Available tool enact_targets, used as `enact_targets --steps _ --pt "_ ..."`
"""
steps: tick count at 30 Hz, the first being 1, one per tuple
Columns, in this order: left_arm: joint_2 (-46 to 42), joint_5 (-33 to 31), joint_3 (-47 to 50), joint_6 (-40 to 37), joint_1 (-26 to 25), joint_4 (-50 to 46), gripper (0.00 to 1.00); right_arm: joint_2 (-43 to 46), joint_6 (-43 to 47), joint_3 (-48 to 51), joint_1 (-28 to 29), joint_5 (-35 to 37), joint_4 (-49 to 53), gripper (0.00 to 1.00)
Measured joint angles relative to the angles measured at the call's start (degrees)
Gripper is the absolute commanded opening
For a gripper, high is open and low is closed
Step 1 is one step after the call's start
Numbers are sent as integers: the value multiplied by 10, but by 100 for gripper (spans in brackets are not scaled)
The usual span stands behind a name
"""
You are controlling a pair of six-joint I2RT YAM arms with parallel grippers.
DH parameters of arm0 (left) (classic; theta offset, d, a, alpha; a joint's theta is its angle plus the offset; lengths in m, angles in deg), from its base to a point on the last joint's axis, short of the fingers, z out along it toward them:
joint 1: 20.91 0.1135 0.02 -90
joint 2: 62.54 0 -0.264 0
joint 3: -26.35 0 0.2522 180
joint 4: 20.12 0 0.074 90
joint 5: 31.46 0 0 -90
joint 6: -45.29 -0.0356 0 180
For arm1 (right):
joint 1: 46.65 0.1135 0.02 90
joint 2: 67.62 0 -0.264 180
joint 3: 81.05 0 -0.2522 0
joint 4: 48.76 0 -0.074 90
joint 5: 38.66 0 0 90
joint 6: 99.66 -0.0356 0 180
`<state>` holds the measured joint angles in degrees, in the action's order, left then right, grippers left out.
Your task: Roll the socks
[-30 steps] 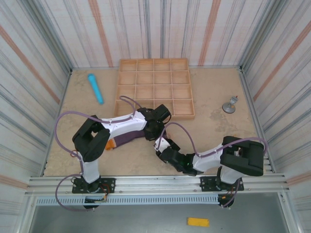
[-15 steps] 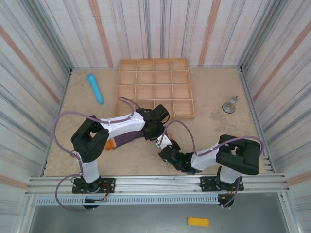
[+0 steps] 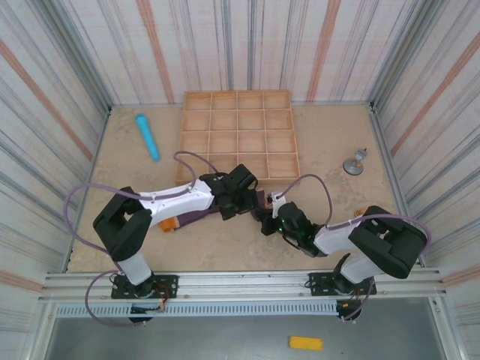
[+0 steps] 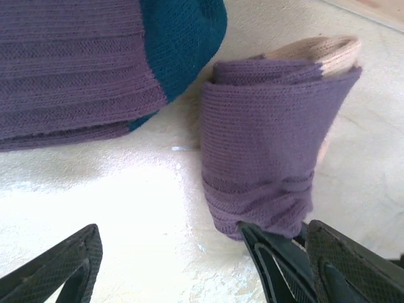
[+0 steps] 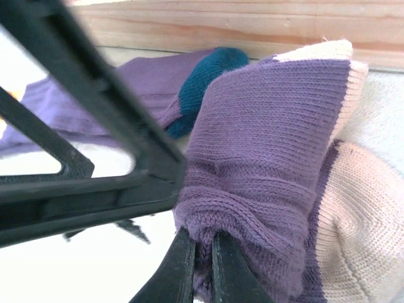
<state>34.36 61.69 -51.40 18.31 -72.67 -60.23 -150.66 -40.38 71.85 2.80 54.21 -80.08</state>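
No writing, label, brand, number or sign is legible on the socks [image 4: 259,158] or the tray [image 3: 238,111].

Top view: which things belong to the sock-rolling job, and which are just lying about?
Job:
rolled sock
flat sock beside it

Lying about:
light blue cylinder
wooden compartment tray
small metal piece near the right wall

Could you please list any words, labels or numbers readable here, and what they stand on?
None: no readable text on the purple knit socks, the wooden compartment tray or the light blue cylinder.
The small yellow patch on the grey floor is too small to read.
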Motion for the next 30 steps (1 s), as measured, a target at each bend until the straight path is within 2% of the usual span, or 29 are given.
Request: enact_targets --steps 4,8,14,23,30 --pt "-30 -2 71 -7 0 70 71 0 -59 18 -26 -44 -28 0" --pt "-35 -3 103 -19 0 110 68 15 -101 30 -38 -61 -24 0" --pt "-35 -9 104 -38 1 141 67 69 -146 47 -73 -99 26 0" --pt "2 -7 84 -58 0 191 65 142 -173 72 -185 -212 97 0" --pt "32 3 52 -77 -4 217 65 134 -186 68 -241 -285 121 0"
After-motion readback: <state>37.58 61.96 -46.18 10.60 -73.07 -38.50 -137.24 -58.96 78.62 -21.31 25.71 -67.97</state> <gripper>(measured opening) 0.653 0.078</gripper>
